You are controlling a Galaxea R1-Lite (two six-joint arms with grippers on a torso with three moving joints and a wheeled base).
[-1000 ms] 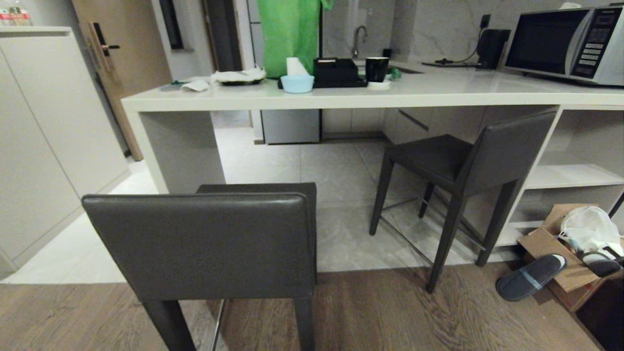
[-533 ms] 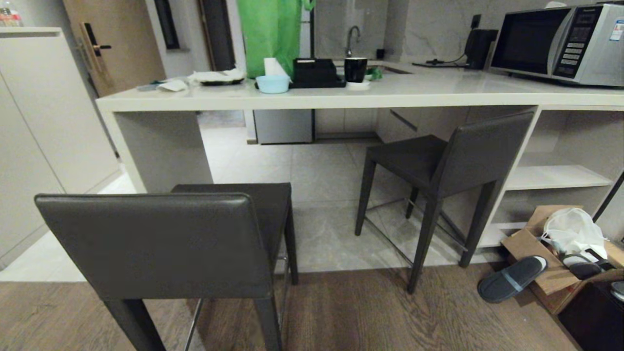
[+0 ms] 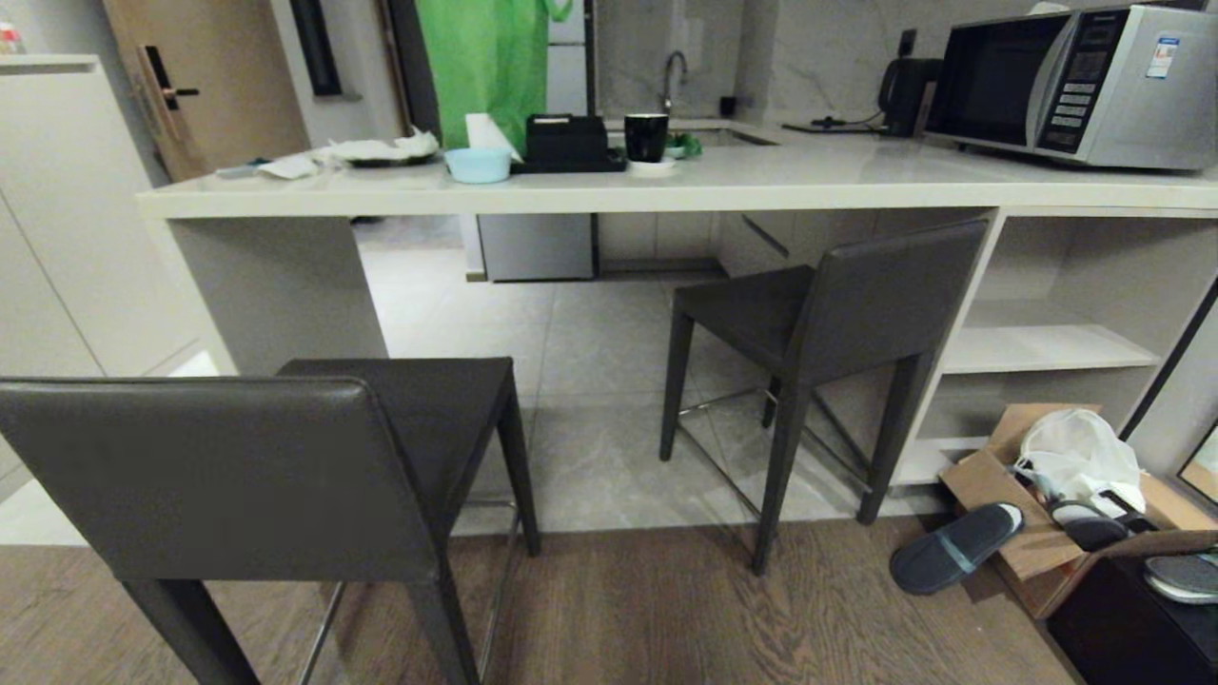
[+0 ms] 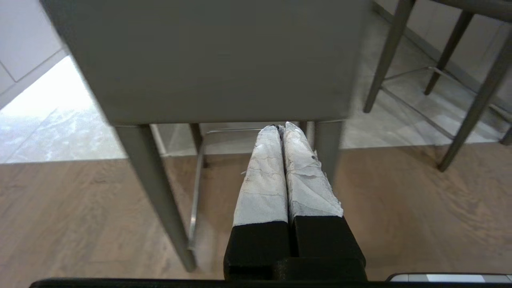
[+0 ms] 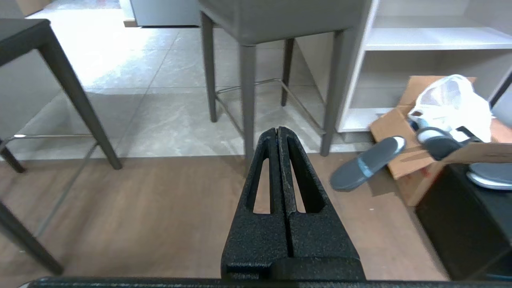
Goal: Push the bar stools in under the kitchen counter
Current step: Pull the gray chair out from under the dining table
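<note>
Two dark grey bar stools stand before the cream kitchen counter (image 3: 723, 185). The near stool (image 3: 219, 476) is at the lower left, out on the wood floor, its backrest toward me. The far stool (image 3: 837, 304) stands angled at the right, its seat partly under the slab beside the open shelves. Neither arm shows in the head view. In the left wrist view my left gripper (image 4: 281, 128) is shut and empty, just below the near stool's backrest (image 4: 208, 60). My right gripper (image 5: 277, 130) is shut and empty, pointing at the far stool's legs (image 5: 248, 96).
A cardboard box (image 3: 1037, 514) with a white bag and slippers lies on the floor at the right, one slipper (image 3: 956, 559) beside it. A microwave (image 3: 1066, 86), bowl, cup and black tray sit on the counter. A tall white cabinet (image 3: 57, 209) stands left.
The whole head view has shifted: both stools and the counter slid leftward in the picture, so the camera has moved right. The stools themselves have not moved.
</note>
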